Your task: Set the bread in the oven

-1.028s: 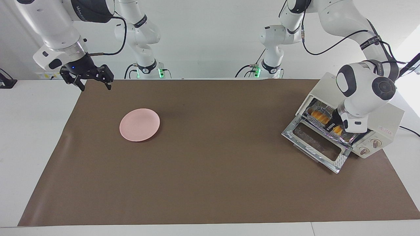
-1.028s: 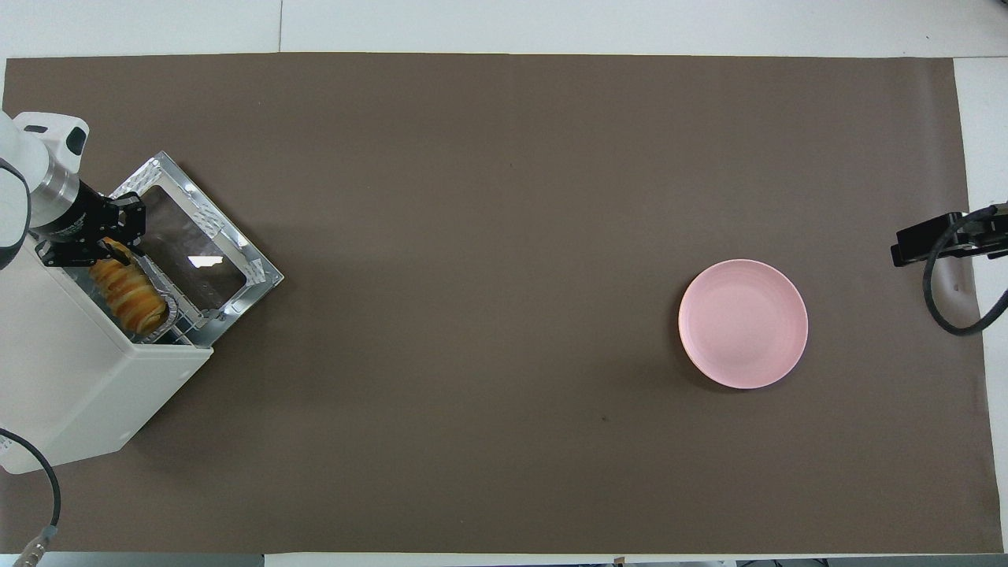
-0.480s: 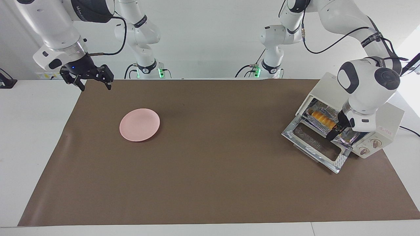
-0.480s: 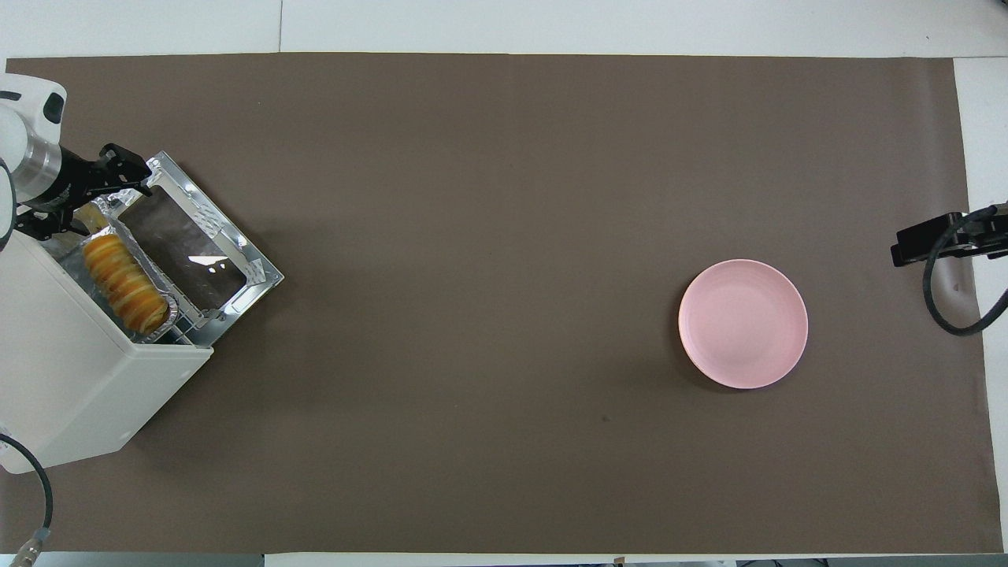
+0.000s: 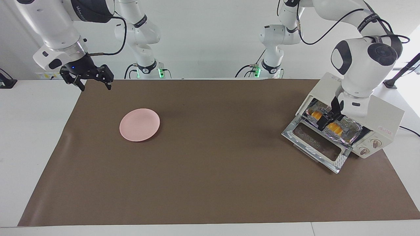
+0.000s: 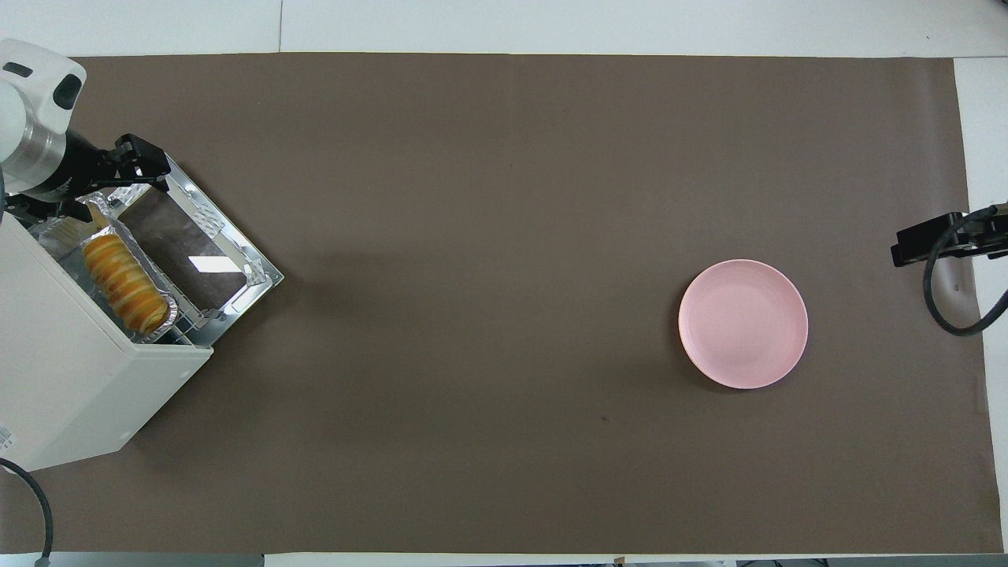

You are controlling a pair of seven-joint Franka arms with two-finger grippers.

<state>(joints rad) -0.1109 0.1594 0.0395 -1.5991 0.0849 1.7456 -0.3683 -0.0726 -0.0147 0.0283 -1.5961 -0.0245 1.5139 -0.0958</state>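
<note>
Left hand point(image 5: 329, 118) open above oven point(image 5: 377, 114) on brown-papered table point(image 5: 210, 183)

Even, bright, diffuse light is falling from above in both views. A window-like glow is washing out the facing view's upper corner at the left arm's end. The round pink plate point(image 5: 139, 124) is casting a soft, faint shadow on the matte brown mat point(image 5: 210, 157), which is showing a pale sheen near the right gripper. A white glint is sitting on the glass drop-down door point(image 6: 193, 262) of the cream-white toaster oven point(image 6: 71, 370). Crinkled silver foil tray point(image 5: 347, 126) is glittering. Focus is holding sharp throughout.
</note>
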